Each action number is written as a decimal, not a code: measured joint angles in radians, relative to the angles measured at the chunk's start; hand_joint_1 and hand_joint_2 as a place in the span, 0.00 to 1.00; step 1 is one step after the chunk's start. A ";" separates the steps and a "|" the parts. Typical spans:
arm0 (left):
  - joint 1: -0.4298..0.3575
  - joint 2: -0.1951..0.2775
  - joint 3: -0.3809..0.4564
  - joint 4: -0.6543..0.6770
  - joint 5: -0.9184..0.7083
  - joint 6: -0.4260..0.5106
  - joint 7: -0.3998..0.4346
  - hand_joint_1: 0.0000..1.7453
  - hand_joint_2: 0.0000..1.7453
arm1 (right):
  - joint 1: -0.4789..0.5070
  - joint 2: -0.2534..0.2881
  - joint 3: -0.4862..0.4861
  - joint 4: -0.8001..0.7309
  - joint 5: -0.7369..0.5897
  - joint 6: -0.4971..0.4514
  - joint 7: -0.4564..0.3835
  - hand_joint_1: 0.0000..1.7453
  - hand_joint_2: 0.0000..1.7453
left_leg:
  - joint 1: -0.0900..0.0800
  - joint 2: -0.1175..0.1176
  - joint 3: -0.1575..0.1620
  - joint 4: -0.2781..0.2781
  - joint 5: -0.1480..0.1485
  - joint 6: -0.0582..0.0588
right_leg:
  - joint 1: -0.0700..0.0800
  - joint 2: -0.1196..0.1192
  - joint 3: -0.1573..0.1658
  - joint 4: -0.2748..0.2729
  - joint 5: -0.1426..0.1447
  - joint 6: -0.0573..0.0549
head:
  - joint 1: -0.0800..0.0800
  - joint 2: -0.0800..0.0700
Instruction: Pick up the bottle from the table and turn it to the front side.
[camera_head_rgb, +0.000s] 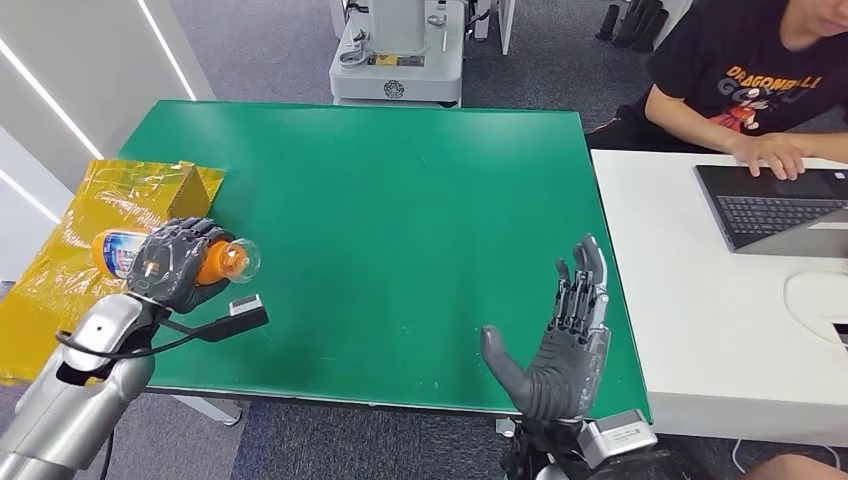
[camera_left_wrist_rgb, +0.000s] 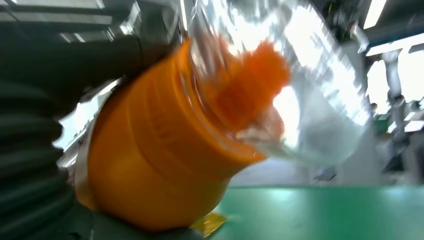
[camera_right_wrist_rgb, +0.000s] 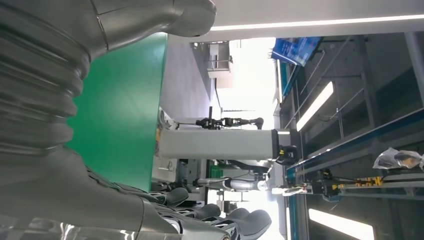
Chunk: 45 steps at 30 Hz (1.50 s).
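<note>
An orange bottle (camera_head_rgb: 215, 262) with a clear domed cap and a blue-and-white label lies sideways in my left hand (camera_head_rgb: 172, 262), held above the left edge of the green table (camera_head_rgb: 400, 210), cap pointing right. The left wrist view shows the orange bottle (camera_left_wrist_rgb: 160, 165) shoulder and clear cap close up, blurred, with the ribbed cover of my left hand (camera_left_wrist_rgb: 30, 165) beside it. My right hand (camera_head_rgb: 560, 340) stands open over the table's near right corner, fingers straight and apart, nothing in it. Part of my right hand (camera_right_wrist_rgb: 165, 220) appears in the right wrist view.
A box wrapped in shiny yellow film (camera_head_rgb: 90, 250) lies at the table's left edge under the bottle. A white desk (camera_head_rgb: 700, 330) adjoins on the right, with a laptop (camera_head_rgb: 775, 205) and a seated person (camera_head_rgb: 750, 70) typing. A grey machine base (camera_head_rgb: 397, 60) stands behind the table.
</note>
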 joint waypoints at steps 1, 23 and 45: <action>-0.039 -0.004 -0.025 0.047 -0.020 -0.014 -0.012 1.00 1.00 | 0.001 0.002 -0.002 0.000 0.000 0.002 -0.001 0.00 1.00 | 0.000 0.000 0.000 0.000 0.000 0.000 | 0.000 0.000 0.000 0.000 0.000 0.000 | 0.000 0.000; -0.475 -0.191 -0.381 0.865 -0.126 -0.270 -0.117 1.00 1.00 | 0.016 0.008 -0.009 -0.017 0.000 -0.037 -0.010 0.00 1.00 | 0.000 0.003 0.000 0.000 0.001 -0.001 | 0.000 0.003 -0.001 0.001 0.002 -0.002 | 0.000 0.000; -0.510 -0.174 -0.391 0.958 -0.144 -0.289 0.000 0.00 1.00 | 0.038 0.006 0.019 -0.028 0.010 -0.082 -0.004 0.00 1.00 | 0.000 0.003 0.001 -0.001 0.001 -0.002 | 0.000 0.003 0.000 0.001 0.002 -0.003 | 0.000 0.000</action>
